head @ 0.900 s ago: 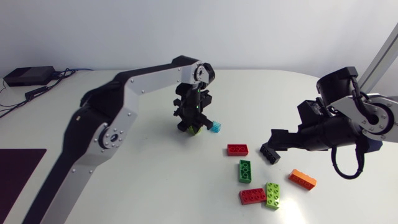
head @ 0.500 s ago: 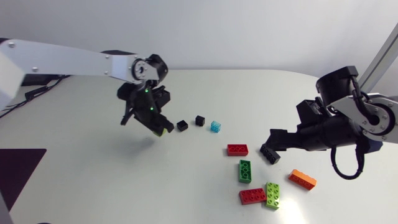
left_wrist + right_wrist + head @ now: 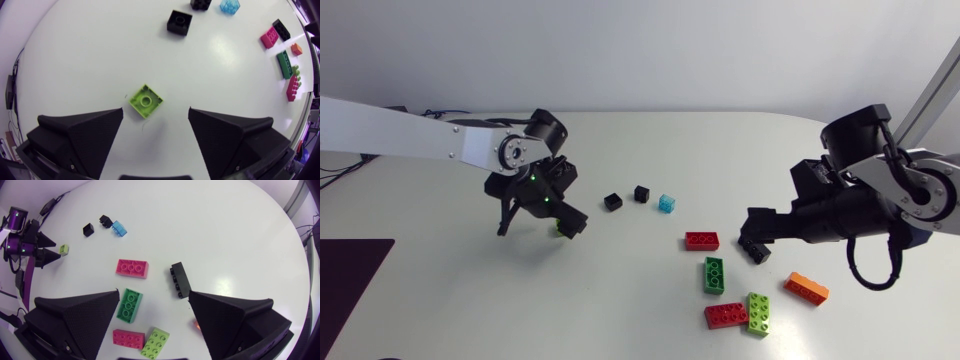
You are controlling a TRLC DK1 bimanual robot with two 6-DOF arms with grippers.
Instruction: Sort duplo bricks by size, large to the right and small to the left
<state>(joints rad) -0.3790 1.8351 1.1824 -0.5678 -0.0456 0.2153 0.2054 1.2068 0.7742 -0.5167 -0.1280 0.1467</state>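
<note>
Left gripper (image 3: pixel 156 111) has shifted leftward; fingers released, lime small brick (image 3: pixel 145 100) resting on the counter (image 3: pixel 90 55) between the fingertips. Right gripper (image 3: pixel 154 293): fingers released, empty.

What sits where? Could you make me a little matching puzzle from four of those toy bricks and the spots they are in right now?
Things:
1. lime small brick
2. light-blue brick
3. long black brick
4. orange brick

Places:
A. rightmost brick in the head view
B. next to two small black bricks
C. lying between the open fingers of the left gripper
D. just ahead of the right gripper, close to one finger

Pairs: 1-C, 2-B, 3-D, 4-A.
</note>
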